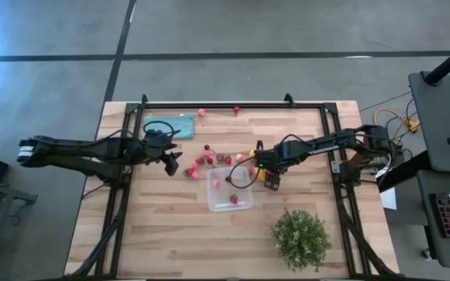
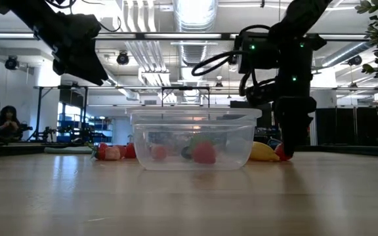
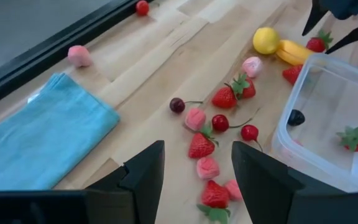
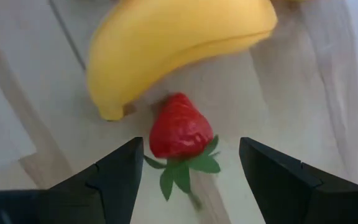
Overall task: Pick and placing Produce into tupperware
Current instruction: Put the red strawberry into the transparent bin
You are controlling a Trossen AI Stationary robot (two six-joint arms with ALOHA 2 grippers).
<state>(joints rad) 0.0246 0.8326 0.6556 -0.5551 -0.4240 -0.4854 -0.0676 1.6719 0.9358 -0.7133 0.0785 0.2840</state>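
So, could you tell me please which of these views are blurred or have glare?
Right wrist view: the strawberry is fairly sharp, while the banana above it and the open right gripper fingers are soft. Low view: bright ceiling lights glare, and the arms go nearly black behind the tupperware. High view: a bluish flare at the left edge.

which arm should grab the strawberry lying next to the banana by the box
The right one. The right gripper hangs open with the strawberry between its fingers, beside the banana. The left gripper hovers across the tupperware, farther away.
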